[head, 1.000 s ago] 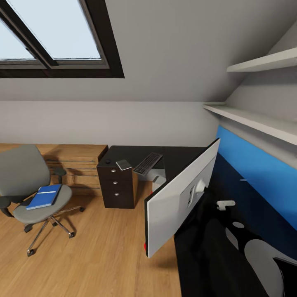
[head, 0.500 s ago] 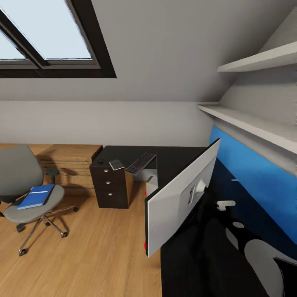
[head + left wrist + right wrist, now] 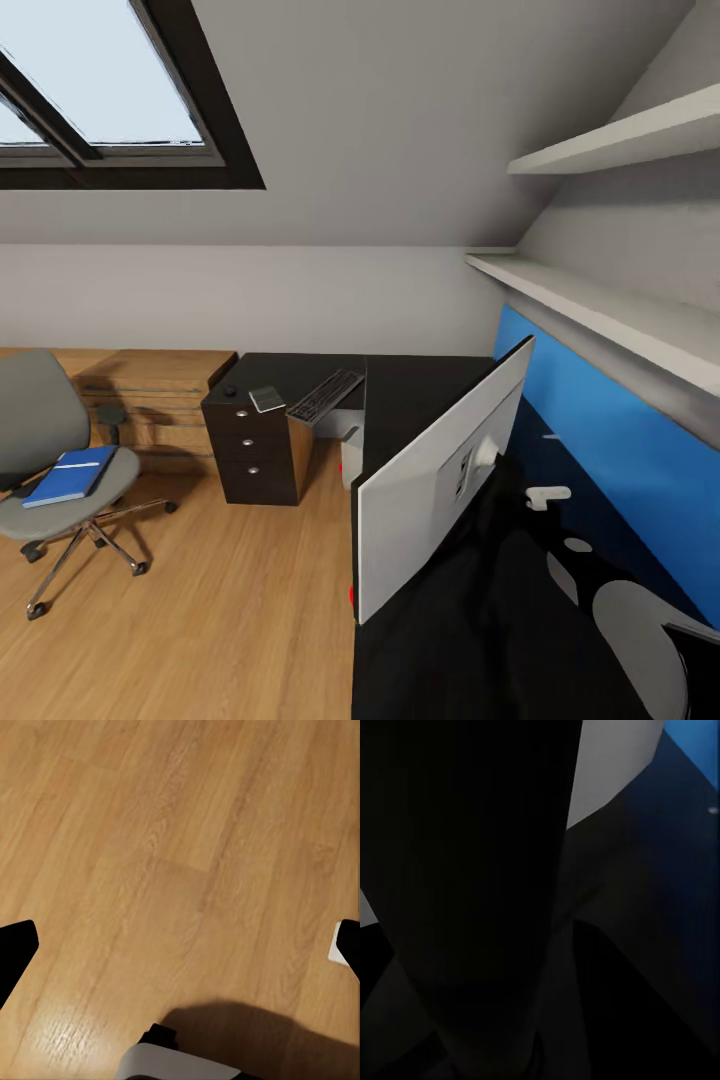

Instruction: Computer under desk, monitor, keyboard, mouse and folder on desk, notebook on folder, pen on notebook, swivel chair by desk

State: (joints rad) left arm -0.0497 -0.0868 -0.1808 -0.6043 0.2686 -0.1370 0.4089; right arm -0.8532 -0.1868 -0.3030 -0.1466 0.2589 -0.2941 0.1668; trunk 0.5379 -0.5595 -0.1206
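We see the folder (image 3: pixel 68 474) lying on the swivel chair (image 3: pixel 45 440); our left hand (image 3: pixel 180 945) gapes over floor (image 3: pixel 187 832), right hand's grip we cannot tell.

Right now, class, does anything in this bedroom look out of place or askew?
Yes. The folder lies on the chair seat rather than the desk. The keyboard overhangs the desk's inner edge. The monitor is in mid-air, tilted, its grey back showing.

Bright blue folder (image 3: pixel 68 474) on grey swivel chair (image 3: pixel 45 445); black worktop (image 3: pixel 420 385), blue back panel (image 3: pixel 610 440); white-grey monitor (image 3: pixel 440 480) back; black keyboard (image 3: pixel 325 394); grey notebook (image 3: pixel 267 399); honey wood-grain floor (image 3: pixel 180 862).
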